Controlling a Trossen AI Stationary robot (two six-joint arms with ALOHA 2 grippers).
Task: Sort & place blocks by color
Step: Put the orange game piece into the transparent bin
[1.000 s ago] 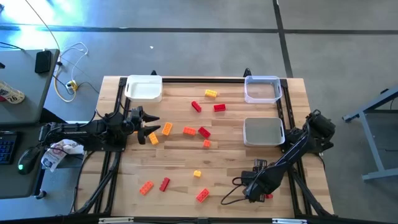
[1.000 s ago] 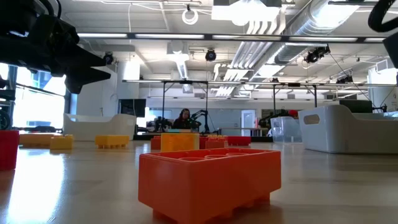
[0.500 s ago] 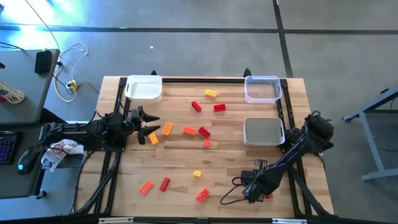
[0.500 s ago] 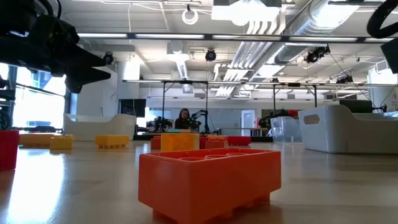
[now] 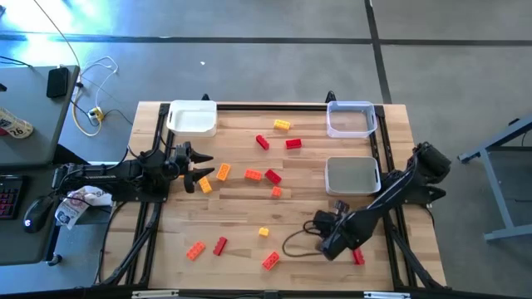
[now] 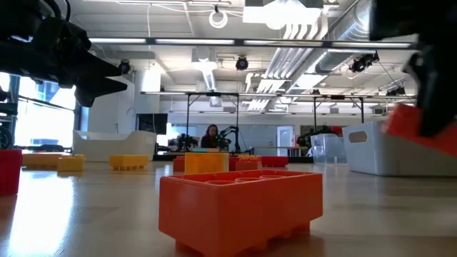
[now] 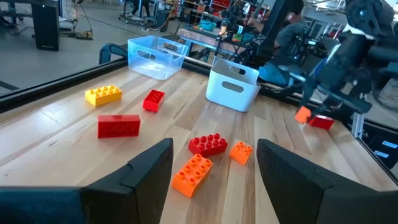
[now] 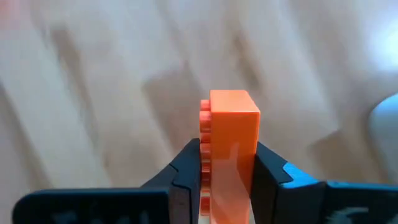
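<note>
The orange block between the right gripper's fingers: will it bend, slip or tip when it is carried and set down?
The orange block looks like rigid moulded plastic, so it probably will not bend. Its smooth glossy sides may slip a little in the right gripper, though one finger presses against the studs. Set down on its narrow end, it would likely tip.

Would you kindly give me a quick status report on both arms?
Right gripper shut on orange block, lifted off the table. Left gripper open, waiting over table's left side. Nothing in the way.
</note>
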